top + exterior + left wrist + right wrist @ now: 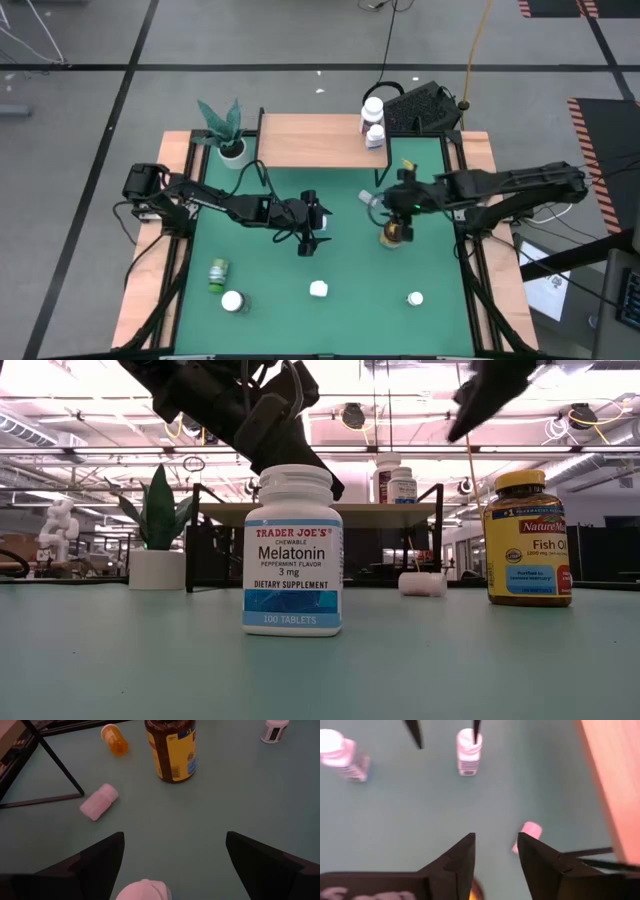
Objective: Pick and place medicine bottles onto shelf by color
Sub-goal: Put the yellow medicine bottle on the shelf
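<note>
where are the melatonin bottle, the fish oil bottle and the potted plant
melatonin bottle (292, 550), low view, on its front label
fish oil bottle (526, 550), low view, on its yellow label
potted plant (157, 568), low view, on its white pot

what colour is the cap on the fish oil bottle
Yellow; the fish oil bottle shows best in the low view, standing on the green table.

Left wrist view: white cap cut off at the frame edge between the left hand's fingers, body unseen. Amber bottle top cropped, so is a white bottle. Right wrist view: yellow cap barely peeks behind right hand. High view: labels too small to read.
</note>
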Tool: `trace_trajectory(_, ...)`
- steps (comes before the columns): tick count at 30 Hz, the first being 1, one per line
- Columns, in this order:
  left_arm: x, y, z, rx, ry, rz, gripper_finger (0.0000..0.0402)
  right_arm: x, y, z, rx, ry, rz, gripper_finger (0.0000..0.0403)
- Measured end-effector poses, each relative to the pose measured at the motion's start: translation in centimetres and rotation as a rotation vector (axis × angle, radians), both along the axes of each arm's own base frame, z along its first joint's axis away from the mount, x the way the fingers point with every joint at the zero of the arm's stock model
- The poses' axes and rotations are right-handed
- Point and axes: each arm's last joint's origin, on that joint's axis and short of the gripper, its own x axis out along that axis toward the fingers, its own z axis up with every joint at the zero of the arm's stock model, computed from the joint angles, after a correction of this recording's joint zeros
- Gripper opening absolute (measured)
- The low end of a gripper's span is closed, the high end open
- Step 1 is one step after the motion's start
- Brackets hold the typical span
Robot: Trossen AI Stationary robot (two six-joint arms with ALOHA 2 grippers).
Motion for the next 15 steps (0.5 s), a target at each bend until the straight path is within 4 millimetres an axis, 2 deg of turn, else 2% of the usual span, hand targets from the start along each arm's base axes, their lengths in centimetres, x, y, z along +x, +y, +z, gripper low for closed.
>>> trace_trajectory(5, 0.0, 0.0, 0.0, -0.001, 0.003, 0.001, 0.0351, -2.7, 0.9, -1.5, 0.073, -0.089, -0.018, 0.0200)
trace_trajectory(11, 0.0, 0.1, 0.1, 0.009, -0.007, 0.020, 0.0351, -4.7, 1.5, -5.6, 0.124, -0.144, -0.002, 0.0263)
trace_trajectory(15, 0.0, 0.5, 0.1, 0.073, -0.010, 0.100, 0.0351, -5.6, 1.7, -7.7, 0.117, -0.174, 0.044, 0.0284)
